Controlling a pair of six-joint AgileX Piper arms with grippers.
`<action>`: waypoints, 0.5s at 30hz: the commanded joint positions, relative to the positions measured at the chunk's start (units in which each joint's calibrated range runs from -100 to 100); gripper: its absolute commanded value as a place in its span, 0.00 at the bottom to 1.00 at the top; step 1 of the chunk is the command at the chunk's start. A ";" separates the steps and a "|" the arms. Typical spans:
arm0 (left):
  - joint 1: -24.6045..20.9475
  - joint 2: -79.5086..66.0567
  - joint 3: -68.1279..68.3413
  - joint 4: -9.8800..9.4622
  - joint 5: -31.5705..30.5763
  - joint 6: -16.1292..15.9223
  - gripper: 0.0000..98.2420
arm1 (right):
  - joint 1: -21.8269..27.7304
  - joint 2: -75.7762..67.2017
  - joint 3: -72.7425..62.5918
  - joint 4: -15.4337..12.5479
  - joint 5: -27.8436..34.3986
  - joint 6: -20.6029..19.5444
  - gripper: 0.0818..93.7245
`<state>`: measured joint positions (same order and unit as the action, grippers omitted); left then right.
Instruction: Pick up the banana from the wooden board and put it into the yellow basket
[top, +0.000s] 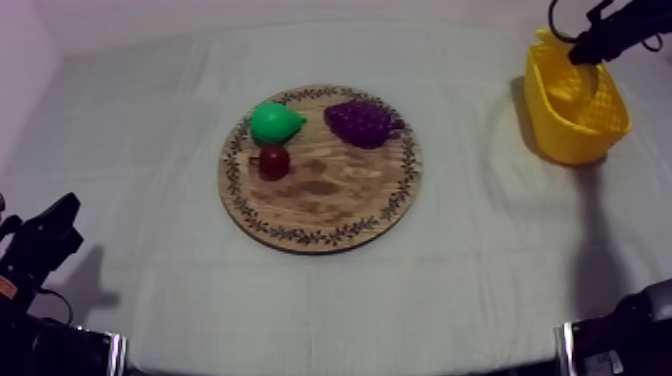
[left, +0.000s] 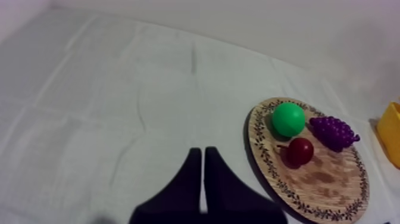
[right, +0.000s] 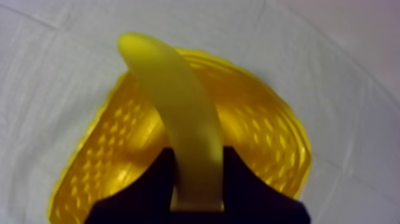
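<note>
- My right jaws are opening around the lower end of the banana (right: 178, 107), which curves up and away from them.
- In the top view, my right arm comes in at the upper right of the frame, right above the yellow basket (top: 575, 110).
- From the right wrist, the banana hangs over the basket's open mouth, with the woven rim showing on both sides of it.
- The step in hand looks like the release. I should keep the fruit over the opening and open wide.
- I judge the basket light, so I should lift straight up and avoid nudging its wall.
- My left jaws are closed together on nothing, over the bare cloth-covered surface (left: 119, 107) beside the wooden board (top: 330, 200).
- The board holds a pear (top: 275, 122), grapes (top: 362, 122) and a small red fruit (top: 273, 162).
</note>
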<state>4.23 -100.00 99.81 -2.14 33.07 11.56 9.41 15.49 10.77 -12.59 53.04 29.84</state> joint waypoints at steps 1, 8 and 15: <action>0.00 0.00 -0.03 -0.03 0.00 0.04 0.00 | 0.12 0.50 0.30 0.20 -0.49 -0.46 0.25; 0.00 0.00 -0.03 -0.03 0.00 0.03 0.00 | 0.59 -0.44 1.61 0.61 -1.61 -3.02 0.49; 0.00 0.00 -0.03 -0.03 0.00 0.01 0.00 | -0.37 -10.92 6.78 -0.35 -1.18 -5.06 0.52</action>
<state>4.23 -100.00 99.81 -2.14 33.07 11.59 9.42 8.43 16.47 -12.68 51.79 25.44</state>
